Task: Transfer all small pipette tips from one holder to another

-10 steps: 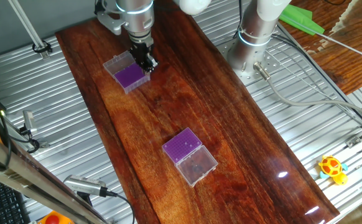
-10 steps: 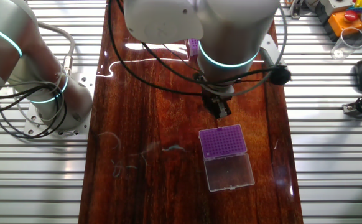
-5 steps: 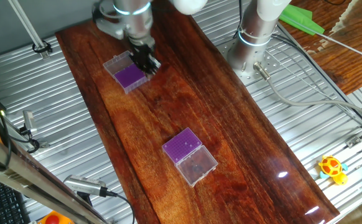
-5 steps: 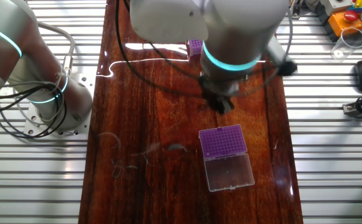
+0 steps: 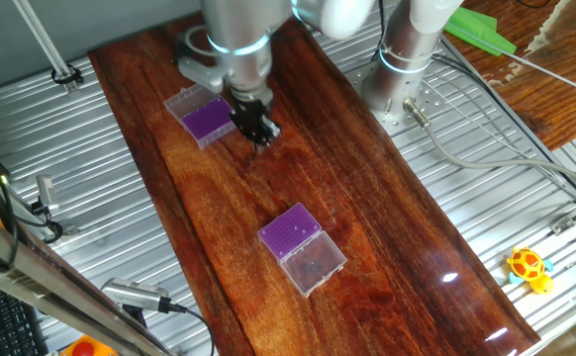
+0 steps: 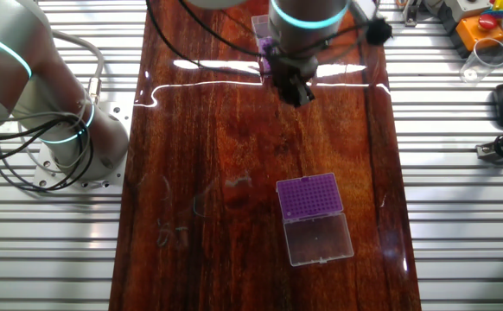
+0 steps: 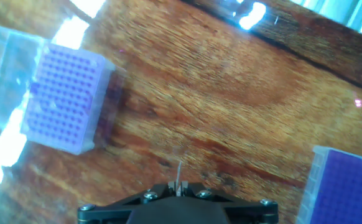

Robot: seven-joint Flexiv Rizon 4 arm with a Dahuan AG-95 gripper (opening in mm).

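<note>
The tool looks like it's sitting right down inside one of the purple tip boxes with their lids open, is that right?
Not quite. The tool is over bare wood, between the two purple tip boxes, not inside either. One fixed view shows it just beside the far box, well short of the near box. Both lids are indeed open, and the hand view shows a thin tip between its fingers.

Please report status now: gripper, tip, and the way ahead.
Gripper shut on thin tip, between both holders. Other holder ahead, lid open. Nothing in the way.

2 purple, dot-gridded tip holders (image 5: 290, 231) (image 5: 207, 118) on a reddish-brown wood-grain table (image 5: 387, 227).
</note>
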